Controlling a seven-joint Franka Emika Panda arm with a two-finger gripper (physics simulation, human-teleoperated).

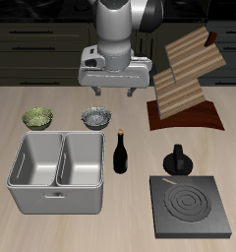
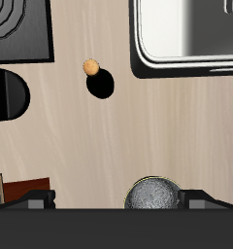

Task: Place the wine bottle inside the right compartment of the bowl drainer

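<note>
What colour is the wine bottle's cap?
Orange-brown cap on the slim, near-black glass wine bottle; the wrist view shows it best.

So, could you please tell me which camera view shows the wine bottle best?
The exterior view. There the wine bottle stands upright beside the bowl drainer, showing its dark body, narrow neck and cap from the side. The wrist view looks straight down, so only the cap and a dark round outline appear.

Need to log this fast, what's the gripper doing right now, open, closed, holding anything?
Gripper: open, holding nothing, raised above the table behind the wine bottle.
</note>
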